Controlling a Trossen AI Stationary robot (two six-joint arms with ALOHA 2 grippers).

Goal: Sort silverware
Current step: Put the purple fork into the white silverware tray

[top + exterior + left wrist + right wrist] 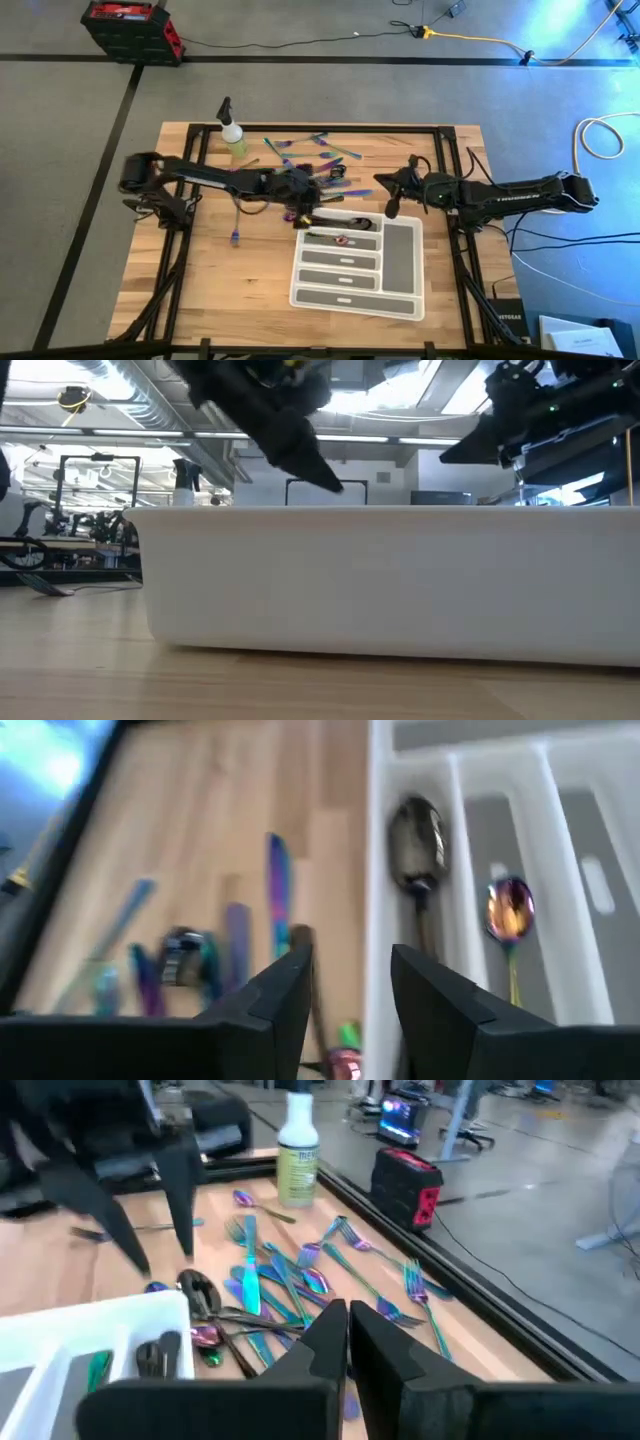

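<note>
The silverware (pixel 318 163) lies in a loose iridescent pile on the wooden table, just beyond the white compartment tray (pixel 400 300). A dark spoon (pixel 418 845) lies in the tray's outermost narrow compartment and an iridescent spoon (pixel 510 910) in the one beside it. My left gripper (pixel 350 990) hovers open and empty above the tray's far left corner (pixel 303 213). Over the tray's far right side my right gripper (pixel 390 203) is raised and shut (pixel 347 1330), with nothing in it.
A yellow-green spray bottle (pixel 233 138) stands at the table's far left, beyond the pile. One blue piece (pixel 236 236) lies alone on the wood left of the tray. The tray's wide right compartment (pixel 402 255) holds nothing. A red-black box (pixel 132 25) sits on the floor.
</note>
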